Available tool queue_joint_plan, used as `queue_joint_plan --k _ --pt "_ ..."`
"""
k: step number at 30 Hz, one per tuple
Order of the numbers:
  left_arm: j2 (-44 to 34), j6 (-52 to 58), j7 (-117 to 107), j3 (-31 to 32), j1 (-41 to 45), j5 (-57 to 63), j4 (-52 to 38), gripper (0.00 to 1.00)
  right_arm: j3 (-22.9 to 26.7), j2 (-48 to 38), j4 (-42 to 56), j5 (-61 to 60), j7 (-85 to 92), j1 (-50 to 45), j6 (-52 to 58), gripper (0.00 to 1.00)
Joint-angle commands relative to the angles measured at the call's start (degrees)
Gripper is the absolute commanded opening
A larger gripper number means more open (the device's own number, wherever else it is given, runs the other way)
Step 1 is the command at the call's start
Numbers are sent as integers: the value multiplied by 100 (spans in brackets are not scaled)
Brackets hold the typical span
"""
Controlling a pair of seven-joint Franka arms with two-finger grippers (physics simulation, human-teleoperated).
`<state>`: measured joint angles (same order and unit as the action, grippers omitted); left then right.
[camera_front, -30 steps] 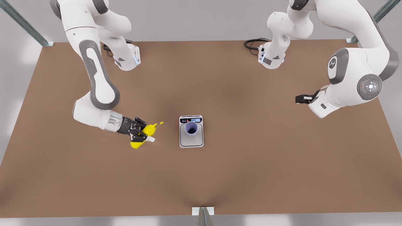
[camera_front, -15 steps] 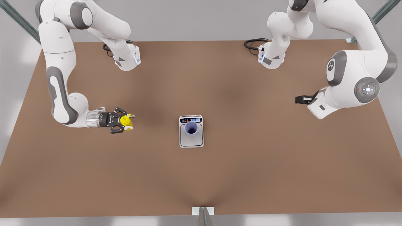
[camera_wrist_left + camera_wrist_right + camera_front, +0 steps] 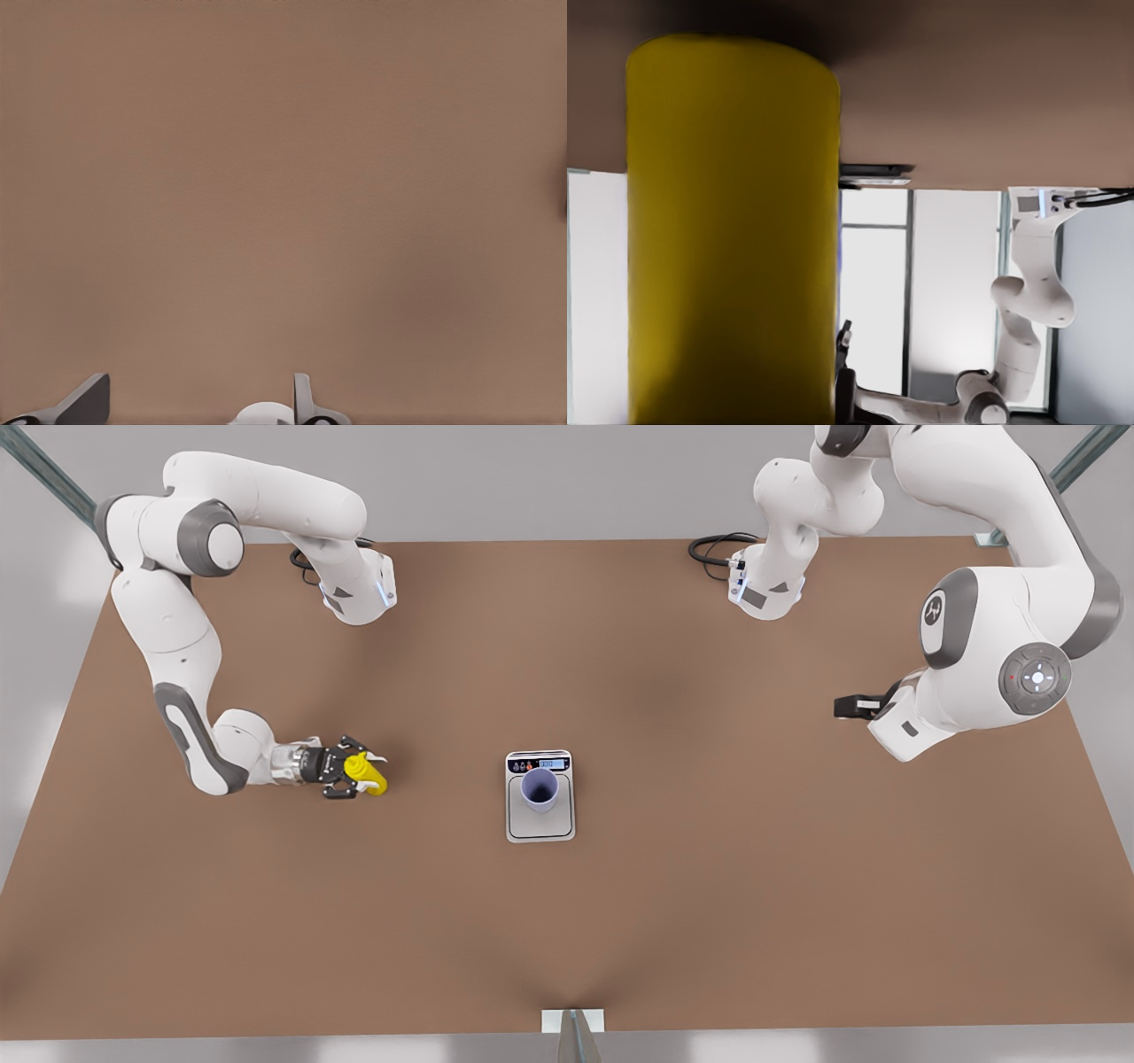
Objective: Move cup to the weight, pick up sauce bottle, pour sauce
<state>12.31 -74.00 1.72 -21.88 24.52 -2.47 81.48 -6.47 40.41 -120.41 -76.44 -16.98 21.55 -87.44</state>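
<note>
The lavender-blue cup stands upright on the weight, near its display end. The yellow sauce bottle is well off to the front view's left of the weight, and my right gripper is shut on it. The bottle's yellow body looms close in the right wrist view. My left gripper waits far off at the front view's right, raised over the table. Its fingers stand apart with nothing between them, so the left gripper is open.
Both arm bases stand at the back of the brown table, with a black cable beside the one at the front view's right. The other arm appears in the distance in the right wrist view.
My right gripper carried the sauce bottle toward the front view's left, away from the weight, and turned it. Its arm folded down lower. The left arm, cup and weight stayed put.
</note>
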Motion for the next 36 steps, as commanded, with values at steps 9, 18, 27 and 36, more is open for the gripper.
queue_joint_plan --k 9,18,27,36 --pt "-1 -1 -5 8 0 18 -9 100 -108 -165 71 -72 -289 7 -265 88" --pt "-9 -1 -14 17 9 27 -18 100 -108 -156 97 -64 -297 16 -256 89" --pt "-1 -1 -5 26 9 27 -9 100 -65 -271 150 252 -218 218 -256 100" --pt "-9 -1 -14 26 9 18 -18 100 577 -692 1502 2264 -218 341 -186 100"
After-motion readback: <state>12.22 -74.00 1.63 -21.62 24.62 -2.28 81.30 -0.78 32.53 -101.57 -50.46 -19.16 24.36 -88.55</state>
